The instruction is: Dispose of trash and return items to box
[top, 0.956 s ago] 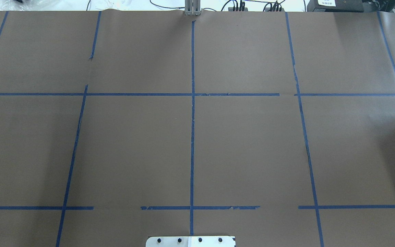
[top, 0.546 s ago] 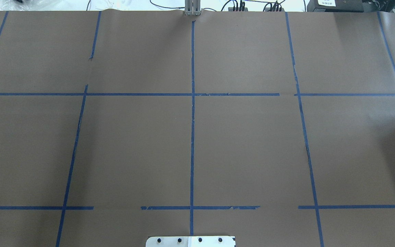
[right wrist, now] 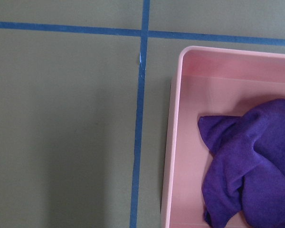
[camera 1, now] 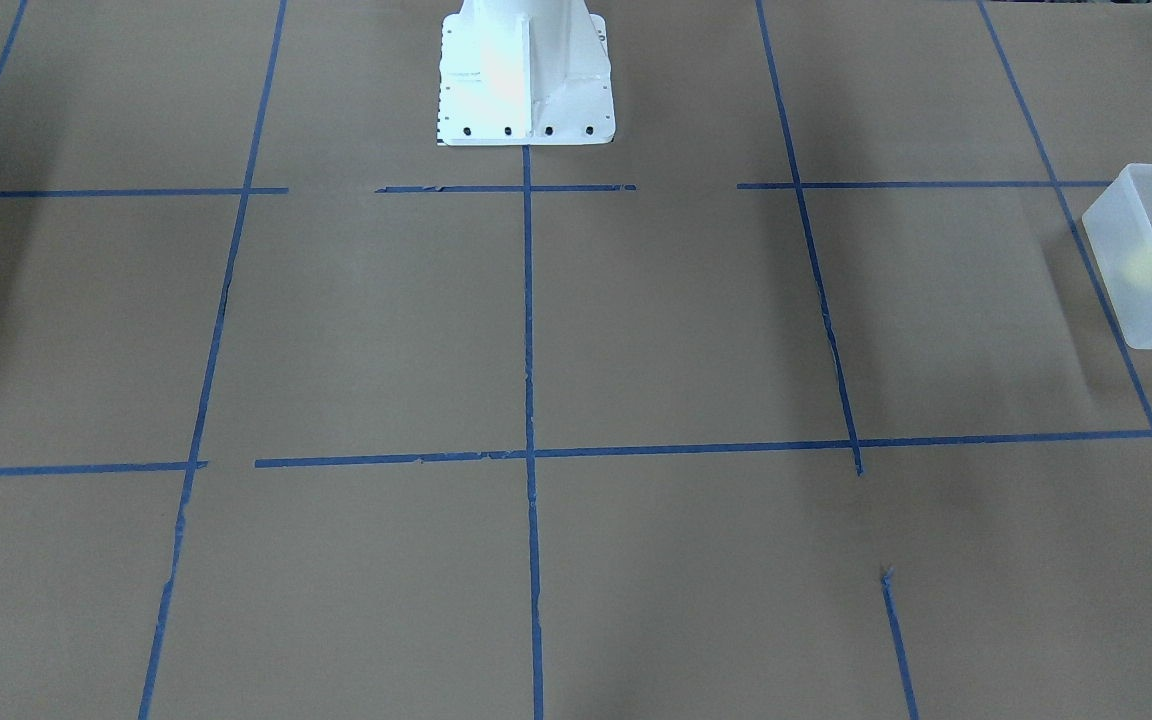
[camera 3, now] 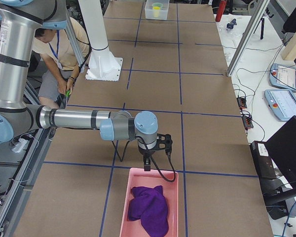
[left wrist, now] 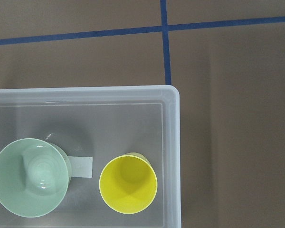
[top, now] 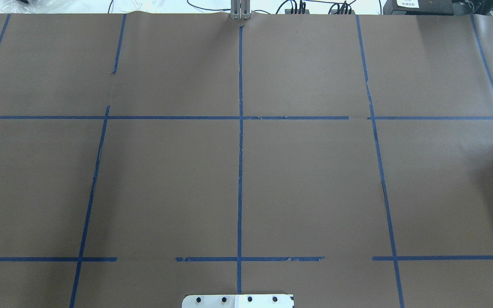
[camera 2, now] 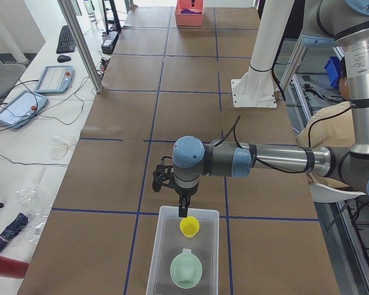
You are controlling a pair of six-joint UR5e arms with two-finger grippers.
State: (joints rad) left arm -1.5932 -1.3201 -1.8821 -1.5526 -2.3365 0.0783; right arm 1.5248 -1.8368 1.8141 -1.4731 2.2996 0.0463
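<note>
The small yellow plastic cup (left wrist: 128, 184) and the mint-green bowl (left wrist: 30, 176) both stand upright inside the frosted white box (left wrist: 173, 142), at the table's end on the robot's left. The cup is by the short wall nearest the table's middle. The bowl is beside it but apart, with a white label (left wrist: 80, 166) between them.

I judge that both are light, stiff and smooth, so they may slip. The best hold is on the rim, one finger inside and one outside.

I count one cup, one bowl, one box, one pink tray (right wrist: 173, 142) and one purple cloth (right wrist: 247, 161).

The left gripper (camera 2: 183, 212) hovers over the box near the cup, and the right gripper (camera 3: 146, 167) over the tray's edge. For both I cannot tell how the jaws stand.
</note>
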